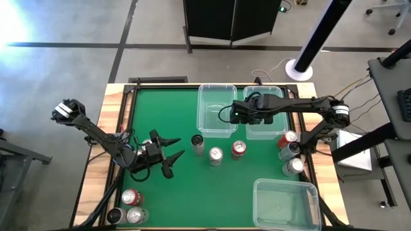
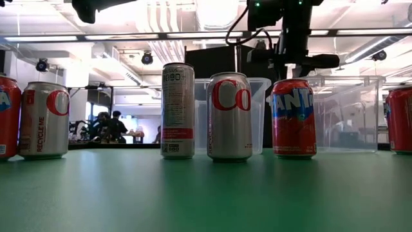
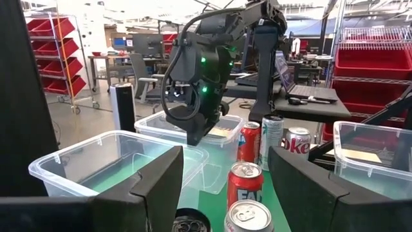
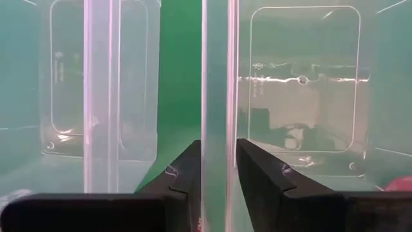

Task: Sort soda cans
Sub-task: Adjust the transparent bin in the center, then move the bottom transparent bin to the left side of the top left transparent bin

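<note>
Left gripper [image 1: 172, 157], fingers spread wide and empty, points at the upright slim black-and-silver metal can [image 1: 198, 144] just beside it; right gripper [image 1: 235, 113], its fingers pinching a clear plastic bin's wall [image 1: 234, 109], sits farther off.

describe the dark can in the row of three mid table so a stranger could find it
On the green table, three cans stand in a row just in front of the two clear bins at the far edge. The dark can is at the row's left end, nearest the left gripper and its open fingers. Slimmer and taller than the silver Coke can and red Fanta can.
</note>
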